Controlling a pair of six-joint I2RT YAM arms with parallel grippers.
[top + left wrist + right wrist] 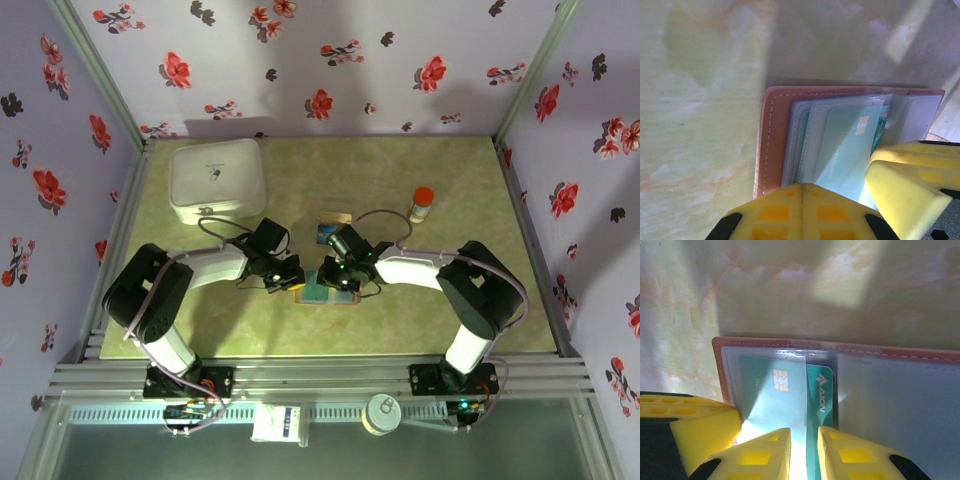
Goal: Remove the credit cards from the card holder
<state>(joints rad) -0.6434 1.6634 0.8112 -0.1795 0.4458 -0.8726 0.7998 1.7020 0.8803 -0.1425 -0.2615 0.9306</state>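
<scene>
top external: card holder point(322, 294) lies open and flat on the bench point(450, 180), near the front edge, between the 2 arms. left pincer point(290, 274) and right pincer point(336, 277) are both down on it, tips close together. loose cards point(332, 226), 1 yellow-green and 1 blue, lie just beyond the holder. white square box point(218, 180) at far left, red-capped bottle point(422, 205) to the right.

left wrist: left pincer closed, fingers meeting along a seam with nothing between them. the ends sit at the holder's near edge, which i judge to be a hold-down. stitched brown border point(771, 140) on the left, clear blue-grey pockets layered inside, a pale teal card point(845, 150) under the plastic.

right wrist: right pincer narrow, with a slim gap between the fingers point(765, 455). the chip card point(771, 400) runs face up through that gap. cannot tell whether it is gripped. a darker teal card marked aion point(822, 390) is tucked beneath it.

handling (judged): credit cards are light, thin, stiff and slick, and the sleeve plastic may cling. the holder is soft and light and would drag along unless pinned. best hold is the chip card's exposed short edge, pinched across both faces, drawn straight along the pocket.
</scene>
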